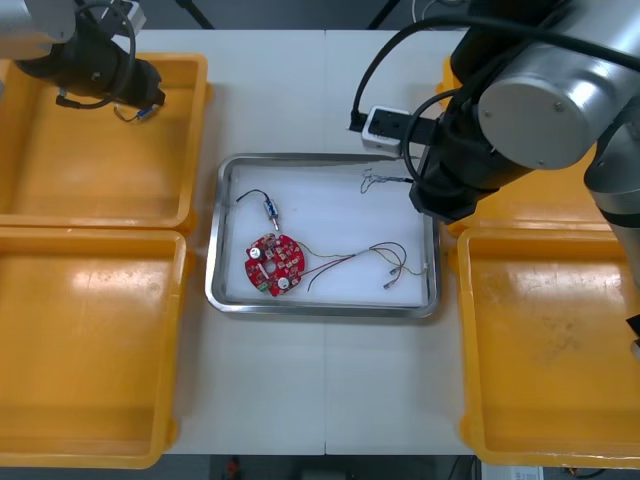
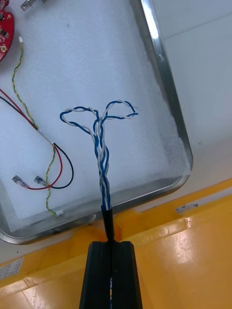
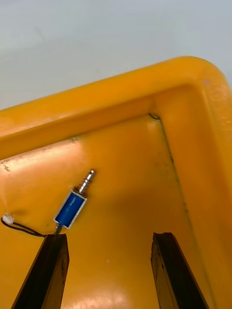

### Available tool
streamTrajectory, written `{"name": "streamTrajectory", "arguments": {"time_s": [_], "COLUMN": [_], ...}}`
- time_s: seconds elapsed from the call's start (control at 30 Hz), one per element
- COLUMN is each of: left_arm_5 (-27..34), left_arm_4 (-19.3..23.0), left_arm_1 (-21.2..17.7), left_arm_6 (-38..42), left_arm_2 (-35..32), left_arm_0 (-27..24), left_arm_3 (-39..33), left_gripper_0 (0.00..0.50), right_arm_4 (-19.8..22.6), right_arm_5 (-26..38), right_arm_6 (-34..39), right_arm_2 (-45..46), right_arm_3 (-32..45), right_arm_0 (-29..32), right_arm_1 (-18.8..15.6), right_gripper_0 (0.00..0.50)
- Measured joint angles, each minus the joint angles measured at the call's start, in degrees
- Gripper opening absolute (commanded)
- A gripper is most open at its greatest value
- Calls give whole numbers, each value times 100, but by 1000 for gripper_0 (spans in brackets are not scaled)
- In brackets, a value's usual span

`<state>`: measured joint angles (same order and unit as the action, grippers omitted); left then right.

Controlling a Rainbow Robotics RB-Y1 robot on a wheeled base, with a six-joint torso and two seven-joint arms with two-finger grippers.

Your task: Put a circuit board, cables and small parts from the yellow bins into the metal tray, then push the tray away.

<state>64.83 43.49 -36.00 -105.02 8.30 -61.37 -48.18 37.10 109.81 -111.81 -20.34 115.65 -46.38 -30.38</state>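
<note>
R gripper (image 2: 111, 244) clamps blue-white cable (image 2: 101, 145) over tray (image 2: 166, 91) rim; L gripper (image 3: 108, 236), fingers wide, at bin (image 3: 193, 120) corner by small metal part (image 3: 71, 208).

"That tray (image 1: 320, 308), is it bare metal?"

"The rim is, polished and mirror-bright. Inside there's a white liner (image 2: 96, 63), matt and finely grainy, like foam."

"And the bins (image 1: 90, 330)?"

"Glossy plastic, smooth enough to catch the lights, with scuffs and dull smudges on the floors."

"The table (image 1: 320, 390)?"

"Light, matt, smooth."

"That twisted cable (image 2: 101, 145)?"

"Smooth plastic sheathing with a faint sheen, and a smooth black sleeve at one end."

"The part (image 3: 71, 208) in the bin?"

"Glossy blue casing, bright metal pin."
</note>
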Motion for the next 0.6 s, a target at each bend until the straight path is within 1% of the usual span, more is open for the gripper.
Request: {"name": "streamTrajectory", "arguments": {"time_s": [0.13,0.33,0.47,0.6], "left_arm_5": [-335,-640,-897,-1135], "left_arm_4": [6,10,132,163], "left_arm_1": [3,27,85,154], "left_arm_6": [-1,-7,-11,-18], "left_arm_2": [0,0,0,0], "left_arm_0": [-5,-9,-18,-24], "left_arm_3": [300,515,733,960], "left_gripper_0": [500,500,500,500], "right_arm_4": [-189,-381,-553,-667], "right_arm_5": [-137,-699,-1031,-1430], "right_arm_6": [-110,-112,-129,-339], "right_arm_2": [-310,-759,-1060,-1351], "right_arm_3": [-159,-723,-1087,-1416], "right_arm_0": [-13,-139,-249,-295], "right_arm_1": [104,295,434,497], "right_gripper_0": [0,0,0,0]}}
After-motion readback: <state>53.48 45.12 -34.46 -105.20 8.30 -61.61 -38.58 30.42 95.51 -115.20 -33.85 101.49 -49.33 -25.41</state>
